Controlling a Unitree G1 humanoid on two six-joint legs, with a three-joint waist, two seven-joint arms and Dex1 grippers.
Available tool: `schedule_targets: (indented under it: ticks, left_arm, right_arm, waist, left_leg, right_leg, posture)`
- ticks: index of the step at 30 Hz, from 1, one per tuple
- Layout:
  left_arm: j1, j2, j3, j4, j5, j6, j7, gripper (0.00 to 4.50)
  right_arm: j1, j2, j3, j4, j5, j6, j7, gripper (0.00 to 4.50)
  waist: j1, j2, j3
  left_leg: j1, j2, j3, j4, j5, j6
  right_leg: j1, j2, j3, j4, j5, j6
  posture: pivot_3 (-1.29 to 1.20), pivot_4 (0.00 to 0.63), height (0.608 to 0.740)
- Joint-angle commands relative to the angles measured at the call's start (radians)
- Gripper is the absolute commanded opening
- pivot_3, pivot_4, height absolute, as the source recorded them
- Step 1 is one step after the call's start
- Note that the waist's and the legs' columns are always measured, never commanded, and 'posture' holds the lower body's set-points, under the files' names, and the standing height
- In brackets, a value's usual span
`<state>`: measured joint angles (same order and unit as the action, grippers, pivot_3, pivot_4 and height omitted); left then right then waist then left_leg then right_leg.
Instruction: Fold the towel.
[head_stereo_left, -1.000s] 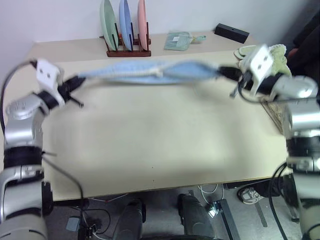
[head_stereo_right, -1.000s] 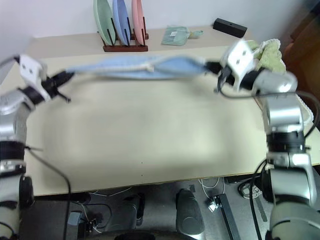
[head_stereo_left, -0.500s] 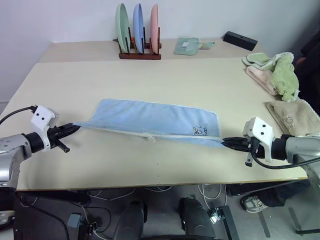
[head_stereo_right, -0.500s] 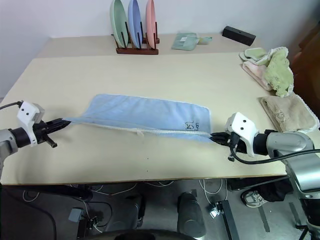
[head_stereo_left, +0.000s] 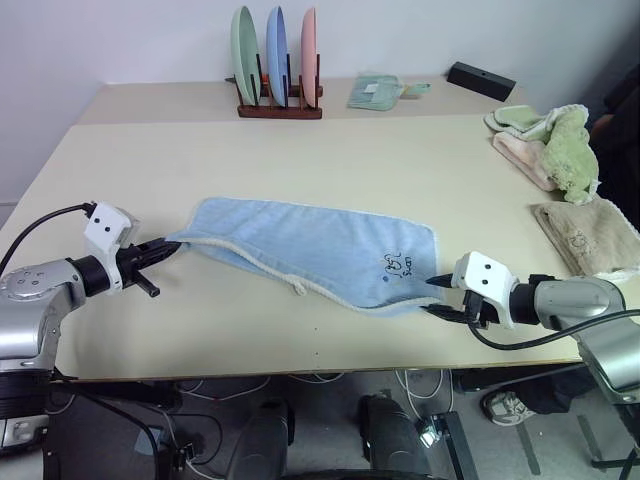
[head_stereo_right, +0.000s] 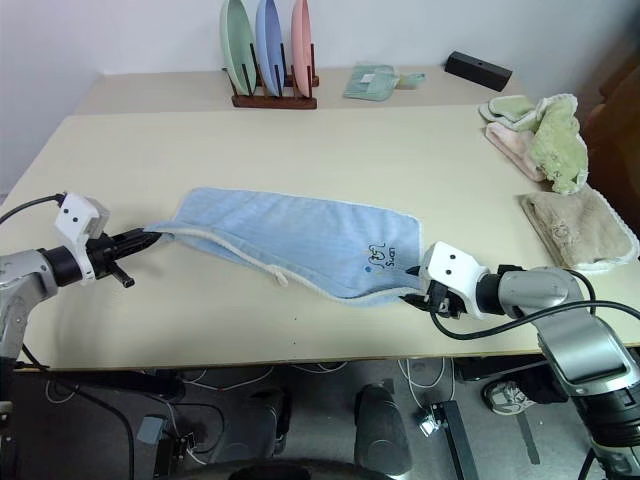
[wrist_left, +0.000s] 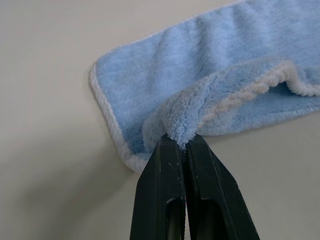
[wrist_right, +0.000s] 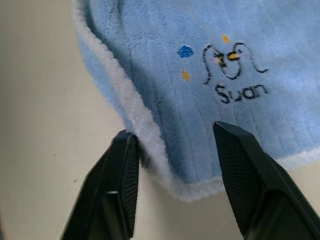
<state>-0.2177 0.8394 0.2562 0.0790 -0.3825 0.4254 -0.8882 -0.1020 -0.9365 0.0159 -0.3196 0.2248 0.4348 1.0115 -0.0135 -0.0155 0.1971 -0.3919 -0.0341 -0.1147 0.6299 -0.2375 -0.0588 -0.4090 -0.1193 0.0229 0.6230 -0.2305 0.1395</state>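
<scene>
The light blue towel lies doubled lengthwise on the beige table, its white-piped edge curling along the near side and a small embroidered motif near its right end. My left gripper is shut on the towel's left corner, which bunches between the fingertips just above the table. My right gripper is at the towel's right corner and stands open. That corner's white edge rests loose between its two fingers.
A wooden rack with three upright plates, a small pale green plastic item with a handle and a black box stand at the back. Pink and green towels and a beige towel lie at the right edge.
The towel, held stretched in the air a second ago, has come down onto the table. My right gripper has opened and let go of the right corner, and the cloth has slackened.
</scene>
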Motion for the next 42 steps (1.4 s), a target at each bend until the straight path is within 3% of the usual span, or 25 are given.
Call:
schedule_targets:
  ticks: [1,2,7,11,18,20,22,26,29,33,38,42]
  left_arm:
    - [0.001,0.003,0.014,-0.047,-0.009,0.008,0.006,0.0]
    - [0.004,0.003,0.015,-0.052,-0.009,0.01,0.006,0.0]
    - [-0.018,0.019,0.044,-0.053,-0.041,0.046,-0.009,0.0]
    - [-0.078,0.032,0.043,-0.025,-0.037,0.027,-0.014,0.0]
    - [-0.658,-0.056,0.011,0.425,0.133,-0.28,0.281,0.0]
    - [-0.754,-0.066,0.019,0.507,0.147,-0.341,0.317,0.0]
    - [-0.754,-0.061,0.025,0.51,0.129,-0.36,0.269,0.0]
    - [-0.54,-0.015,0.056,0.347,0.035,-0.252,0.111,0.0]
    - [-0.263,0.045,0.088,0.15,-0.029,-0.153,-0.01,0.0]
    - [0.039,0.111,0.12,-0.05,-0.069,-0.028,-0.103,0.0]
    - [0.287,0.178,0.181,-0.197,-0.115,0.107,-0.181,0.0]
    - [0.37,0.194,0.222,-0.224,-0.132,0.145,-0.213,0.0]
  right_arm:
    - [0.007,-0.015,-0.037,-0.061,0.053,0.011,0.035,0.45]
    - [0.009,-0.018,-0.047,-0.072,0.065,0.017,0.039,0.04]
    - [-0.036,-0.04,-0.141,-0.075,0.125,0.053,0.04,0.04]
    - [-0.157,-0.056,-0.164,0.045,0.059,-0.023,-0.009,0.04]
    - [-0.725,-0.008,-0.036,0.596,-0.247,-0.362,-0.267,0.04]
    - [-0.841,0.011,-0.028,0.698,-0.277,-0.424,-0.31,0.04]
    - [-0.88,0.018,-0.029,0.72,-0.263,-0.448,-0.289,0.04]
    - [-0.775,0.009,-0.046,0.578,-0.163,-0.403,-0.166,0.04]
    - [-0.594,-0.024,-0.067,0.406,-0.068,-0.302,-0.054,0.04]
    - [-0.31,-0.107,-0.123,0.213,0.042,-0.147,0.077,0.04]
    - [0.032,-0.201,-0.239,0.071,0.135,-0.015,0.2,0.04]
    - [0.168,-0.225,-0.311,0.035,0.138,0.003,0.225,0.04]
  waist:
    - [0.0,0.0,0.0]
    - [0.0,0.0,0.0]
    - [0.0,0.0,0.0]
    - [-0.001,0.0,0.0]
    - [-0.002,-0.001,0.001]
    - [-0.009,-0.001,0.001]
    - [-0.017,-0.001,0.0]
    - [-0.041,0.0,0.0]
    - [-0.06,0.0,0.001]
    - [-0.048,0.001,0.002]
    - [-0.015,0.002,0.002]
    - [-0.005,0.002,0.002]
  left_leg:
    - [0.0,0.0,0.0,0.0,0.0,0.0]
    - [0.0,0.0,0.0,0.0,0.0,0.0]
    - [0.0,0.0,0.0,0.0,0.0,0.0]
    - [0.0,0.0,0.0,0.0,0.0,0.0]
    - [-0.001,-0.001,0.0,0.0,0.001,-0.002]
    - [-0.003,-0.001,0.0,-0.001,0.001,-0.002]
    - [-0.006,-0.001,0.0,-0.003,0.002,-0.003]
    - [-0.015,-0.001,0.002,-0.005,0.001,-0.002]
    - [-0.019,-0.001,0.002,-0.005,0.001,-0.001]
    - [-0.02,-0.001,0.002,-0.001,-0.003,0.004]
    - [-0.012,0.0,0.002,0.003,-0.002,0.004]
    - [-0.002,0.001,0.003,0.003,-0.002,0.004]
  right_leg:
    - [0.0,0.0,0.0,0.0,0.0,0.0]
    - [0.0,0.0,0.0,0.0,0.0,0.0]
    - [0.0,0.0,0.0,0.0,0.0,0.0]
    - [0.0,0.0,0.0,0.0,0.0,0.0]
    - [0.0,0.0,-0.001,-0.003,0.002,0.0]
    - [-0.002,0.0,-0.001,-0.006,0.003,0.002]
    - [-0.005,0.0,-0.001,-0.008,0.003,0.003]
    - [-0.015,-0.001,-0.001,-0.007,0.002,0.005]
    - [-0.019,-0.001,-0.001,-0.005,0.002,0.005]
    - [-0.021,-0.001,-0.001,-0.002,0.001,0.004]
    - [-0.01,-0.001,0.0,-0.001,0.002,-0.003]
    - [0.0,-0.001,0.0,-0.005,0.0,-0.006]
  posture:
    - [0.0,0.15,0.74]
    - [0.0,0.15,0.74]
    - [0.0,0.15,0.74]
    - [0.0,0.15,0.74]
    - [0.0,0.15,0.74]
    - [0.0,0.15,0.74]
    - [0.0,0.15,0.74]
    - [0.0,0.15,0.74]
    - [0.0,0.15,0.74]
    - [0.0,0.15,0.74]
    - [0.0,0.15,0.74]
    - [0.0,0.15,0.74]
